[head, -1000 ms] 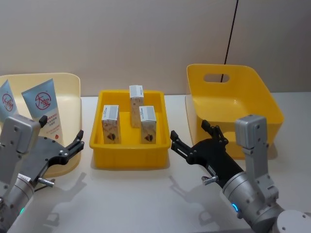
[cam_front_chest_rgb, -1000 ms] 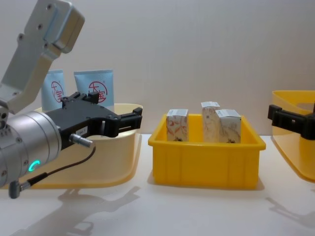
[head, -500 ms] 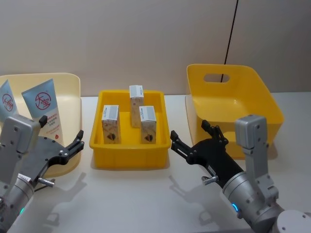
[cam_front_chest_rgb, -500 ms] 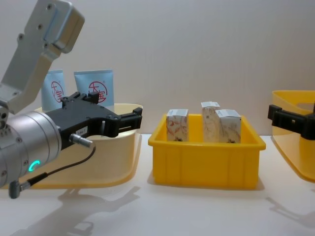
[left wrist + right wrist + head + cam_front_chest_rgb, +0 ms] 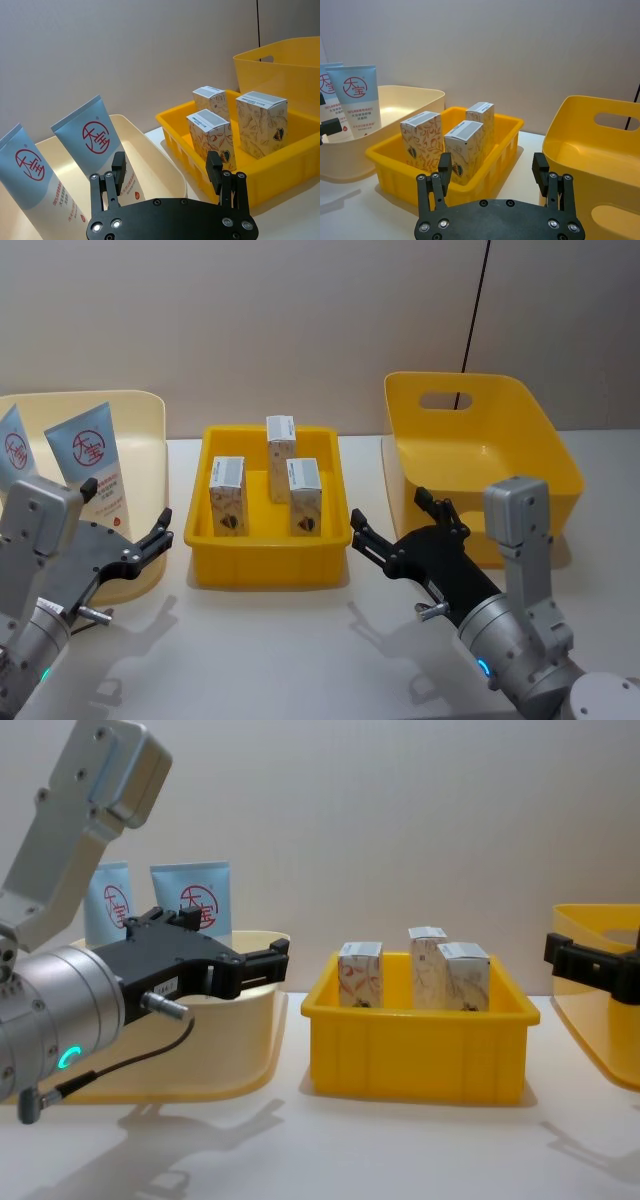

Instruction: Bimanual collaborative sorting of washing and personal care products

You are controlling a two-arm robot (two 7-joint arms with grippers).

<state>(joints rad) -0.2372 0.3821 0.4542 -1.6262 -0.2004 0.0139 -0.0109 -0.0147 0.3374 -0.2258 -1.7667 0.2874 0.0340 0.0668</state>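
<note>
Plain grey wall backs a white bench (image 5: 300,660) that carries three containers in a row: a cream bin (image 5: 140,405) at the left, a shallow yellow tray (image 5: 270,568) in the middle and a deep yellow tub (image 5: 475,445) with a handle slot at the right. Two pale-blue tubes (image 5: 88,465) with a red ring logo stand in the cream bin, leaning back. Their feet are hidden behind the left arm, so I cannot say what they rest on. Three small marbled cartons (image 5: 304,495) stand upright in the tray, two near and one farther back between them, close together but apart. The tub looks empty.

The left tool (image 5: 166,170) hovers low at the near right edge of the cream bin, pointing toward the tray, its fingers spread wide with nothing between them. The right tool (image 5: 492,167) hangs above the bench between the tray's near right corner and the tub, likewise spread and empty.

By my reading, the sorting is at its approach step: no product is gripped and both arms are poised. The next move probably calls for one tool to advance over the tray wall, straddle a single carton without knocking its neighbours, and clamp it across its narrow faces before lifting clear.
</note>
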